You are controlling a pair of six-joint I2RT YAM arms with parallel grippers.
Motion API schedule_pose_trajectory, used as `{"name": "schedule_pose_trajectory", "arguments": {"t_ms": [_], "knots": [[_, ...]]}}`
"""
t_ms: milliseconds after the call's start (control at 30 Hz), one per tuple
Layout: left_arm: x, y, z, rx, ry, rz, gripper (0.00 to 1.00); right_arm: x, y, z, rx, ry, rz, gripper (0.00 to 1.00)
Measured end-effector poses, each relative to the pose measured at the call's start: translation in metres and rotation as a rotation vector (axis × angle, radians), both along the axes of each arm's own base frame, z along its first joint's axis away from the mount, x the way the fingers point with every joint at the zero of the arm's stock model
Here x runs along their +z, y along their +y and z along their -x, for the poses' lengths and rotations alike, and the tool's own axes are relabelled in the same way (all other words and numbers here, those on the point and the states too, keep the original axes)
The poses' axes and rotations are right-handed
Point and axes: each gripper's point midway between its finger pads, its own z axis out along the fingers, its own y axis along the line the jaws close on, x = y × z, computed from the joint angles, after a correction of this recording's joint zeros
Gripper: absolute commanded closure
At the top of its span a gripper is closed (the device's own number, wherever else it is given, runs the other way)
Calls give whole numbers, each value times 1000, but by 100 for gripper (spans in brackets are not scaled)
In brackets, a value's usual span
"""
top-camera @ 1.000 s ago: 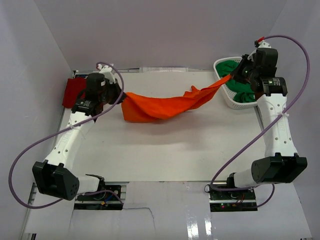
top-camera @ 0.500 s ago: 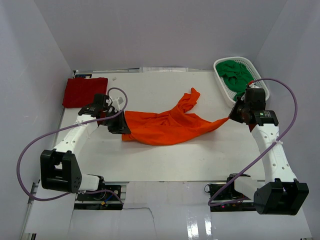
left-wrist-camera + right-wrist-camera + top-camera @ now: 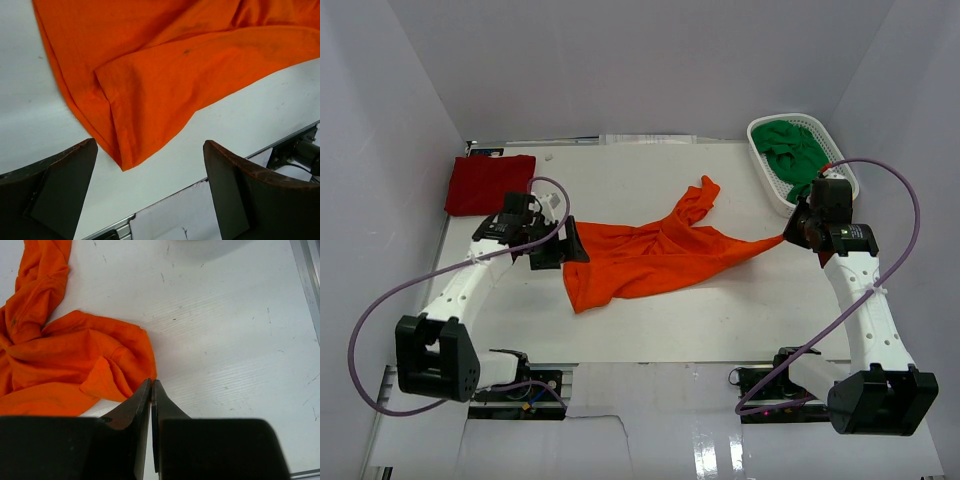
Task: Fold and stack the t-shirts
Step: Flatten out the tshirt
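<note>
Since half a second ago the left gripper [image 3: 150,144] has let go of the orange t-shirt [image 3: 650,260], and the shirt's left end has dropped and spread toward the lower left of the overhead view. The left jaws stand wide apart and empty, hovering just above the cloth's loose corner. The right gripper [image 3: 151,381] has its jaws pressed together with only a hairline gap. The shirt narrows to a point exactly at their tips, so they appear to be pinching its corner, probably to keep that end stretched out while the other end settles. The orange shirt lies rumpled across the middle of the white table [image 3: 670,320]. Its long axis runs from left to right, rising slightly to the right, and its tapered end points at the right gripper. One twisted lobe sticks up toward the upper centre. The shirt is not yet flat enough to fold. A dark red t-shirt [image 3: 488,185] lies folded in the upper left. A green t-shirt [image 3: 790,160] sits bunched in a white basket [image 3: 752,135] in the upper right.
</note>
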Motion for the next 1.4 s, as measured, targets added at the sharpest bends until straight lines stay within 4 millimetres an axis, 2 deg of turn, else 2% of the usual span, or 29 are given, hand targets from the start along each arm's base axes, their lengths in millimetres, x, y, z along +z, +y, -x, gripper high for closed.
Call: {"name": "schedule_pose_trajectory", "arguments": {"t_ms": [100, 167, 233, 333, 600, 800, 900, 1000, 1033, 1167, 1200, 1233, 1267, 1300, 1400], "knots": [[-39, -6, 4, -15, 108, 23, 7, 0, 0, 0, 3, 0, -1, 92], [-60, -8, 8, -17, 174, 30, 14, 0, 1, -1, 6, -2, -4, 92], [-74, -10, 7, -15, 213, 31, 21, -1, 2, -1, 11, -3, -5, 92], [-85, -11, -1, -14, 222, 31, 25, -5, 4, 0, 22, 3, -14, 92], [-91, -13, -28, 4, 168, 31, 31, -4, 8, -2, 41, -5, -25, 92], [-98, -12, -37, 35, 165, 22, 52, -6, 10, -2, 52, -1, -29, 92], [-105, -12, -38, 42, 178, 17, 56, -6, 10, -1, 55, 0, -31, 92], [-109, -11, -39, 50, 187, 12, 65, -6, 11, -1, 58, 0, -33, 92], [-109, -10, -39, 53, 187, 10, 72, -6, 11, -1, 59, 0, -34, 92], [-109, -10, -41, 58, 178, 5, 77, -6, 12, -1, 65, 0, -38, 92], [-109, -9, -41, 59, 178, 5, 86, -6, 13, -2, 68, -2, -40, 92], [-109, -9, -41, 59, 178, 5, 86, -6, 13, -2, 68, -2, -40, 92], [-109, -10, -41, 57, 177, 5, 96, -6, 13, -2, 69, -3, -41, 92], [-109, -10, -41, 56, 178, 8, 100, -6, 13, -2, 70, -4, -42, 92], [-108, -11, -40, 49, 179, 15, 100, -6, 14, -2, 71, -5, -43, 92]]}}
